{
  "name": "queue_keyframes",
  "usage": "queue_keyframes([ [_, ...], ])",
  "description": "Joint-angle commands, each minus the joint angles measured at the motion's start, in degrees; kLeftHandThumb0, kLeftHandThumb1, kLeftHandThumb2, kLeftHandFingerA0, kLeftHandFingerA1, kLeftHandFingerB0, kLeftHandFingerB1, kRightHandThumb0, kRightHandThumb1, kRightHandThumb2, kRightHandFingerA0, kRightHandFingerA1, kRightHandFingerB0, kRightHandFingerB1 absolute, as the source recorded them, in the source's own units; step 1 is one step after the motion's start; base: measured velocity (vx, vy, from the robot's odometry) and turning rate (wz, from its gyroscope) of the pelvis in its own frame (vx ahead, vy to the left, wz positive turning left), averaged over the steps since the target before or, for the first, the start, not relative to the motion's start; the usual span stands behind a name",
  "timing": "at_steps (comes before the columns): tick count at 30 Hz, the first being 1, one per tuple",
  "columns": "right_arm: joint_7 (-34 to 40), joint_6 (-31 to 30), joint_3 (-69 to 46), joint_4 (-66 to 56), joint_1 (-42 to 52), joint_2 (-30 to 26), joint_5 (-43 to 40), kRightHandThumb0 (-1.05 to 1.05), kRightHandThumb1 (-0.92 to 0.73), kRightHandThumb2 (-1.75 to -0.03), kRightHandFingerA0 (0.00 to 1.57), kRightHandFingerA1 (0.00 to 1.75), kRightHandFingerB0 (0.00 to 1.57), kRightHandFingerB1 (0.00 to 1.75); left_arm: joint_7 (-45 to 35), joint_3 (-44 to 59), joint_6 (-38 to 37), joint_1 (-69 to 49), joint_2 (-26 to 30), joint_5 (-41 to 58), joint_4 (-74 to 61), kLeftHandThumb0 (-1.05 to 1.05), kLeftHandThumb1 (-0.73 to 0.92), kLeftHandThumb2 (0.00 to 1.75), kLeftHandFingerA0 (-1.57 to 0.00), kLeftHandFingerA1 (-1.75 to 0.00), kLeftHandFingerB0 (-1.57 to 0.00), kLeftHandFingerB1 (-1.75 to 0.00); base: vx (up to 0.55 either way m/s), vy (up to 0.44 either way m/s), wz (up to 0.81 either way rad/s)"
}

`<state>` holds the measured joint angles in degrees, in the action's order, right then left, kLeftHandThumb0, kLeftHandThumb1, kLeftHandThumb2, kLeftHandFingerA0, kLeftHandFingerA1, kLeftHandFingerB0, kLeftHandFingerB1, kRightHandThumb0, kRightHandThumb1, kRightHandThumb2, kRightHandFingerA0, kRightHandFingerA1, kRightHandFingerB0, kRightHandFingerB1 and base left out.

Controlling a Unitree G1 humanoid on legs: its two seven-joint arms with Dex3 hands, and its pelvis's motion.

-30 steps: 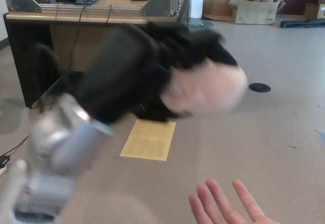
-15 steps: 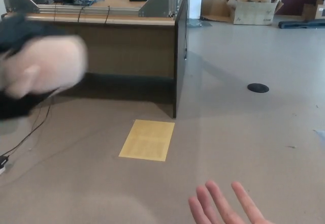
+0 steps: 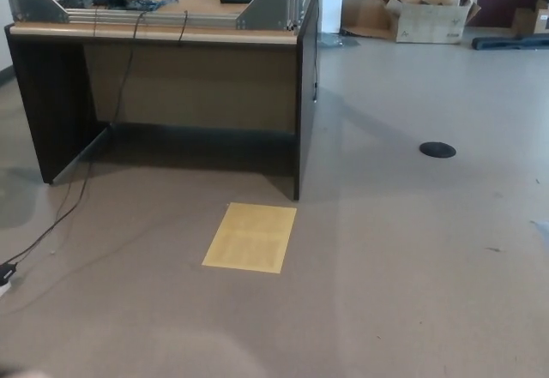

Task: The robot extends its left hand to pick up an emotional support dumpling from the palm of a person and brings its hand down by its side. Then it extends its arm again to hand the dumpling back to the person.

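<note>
Left hand: gone from view since half a second ago, along with the dumpling; its grasp cannot be told.
Person's palm: gone too.
Yellow paper sheet (image 3: 250, 237): unmoved, seemingly flat on the floor.

the emotional support dumpling is not in view anywhere in the head view, so its look, pose and place cannot be told. the left hand and the right hand are out of the picture too, and so is the person's palm.
</note>
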<state>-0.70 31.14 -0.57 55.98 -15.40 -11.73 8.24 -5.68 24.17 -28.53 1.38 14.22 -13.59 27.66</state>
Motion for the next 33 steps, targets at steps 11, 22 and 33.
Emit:
queue_keyframes([
  [11, 0.3, 2.0, -0.4, 1.1, 1.7, -0.4, -0.4, -0.39, -0.60, -0.57, 0.83, 0.51, 0.60, 0.40, -3.2, 0.1, -6.3, -1.8, 0.3, 12.3, 17.7, -0.12, 0.73, 0.70, -1.07, -1.24, -0.91, -0.86, 0.00, 0.000, 0.00],
  [22, 0.4, 2.6, -0.7, 1.7, 1.3, -0.1, -0.7, -0.39, -0.59, -0.58, 0.85, 0.51, 0.61, 0.41, -3.4, -0.9, -5.2, -1.1, 1.2, 15.3, 17.3, -0.11, 0.71, 0.72, -1.10, -1.24, -0.94, -0.85, 0.00, 0.000, 0.00],
  [33, 0.6, 2.9, -0.8, 1.8, 1.9, 0.0, -0.9, -0.36, -0.58, -0.57, 0.84, 0.51, 0.59, 0.41, -5.0, 0.1, -1.4, 2.3, 2.2, 21.1, 10.0, -0.11, 0.68, 0.74, -1.08, -1.27, -0.96, -0.85, 0.00, 0.000, 0.00],
])
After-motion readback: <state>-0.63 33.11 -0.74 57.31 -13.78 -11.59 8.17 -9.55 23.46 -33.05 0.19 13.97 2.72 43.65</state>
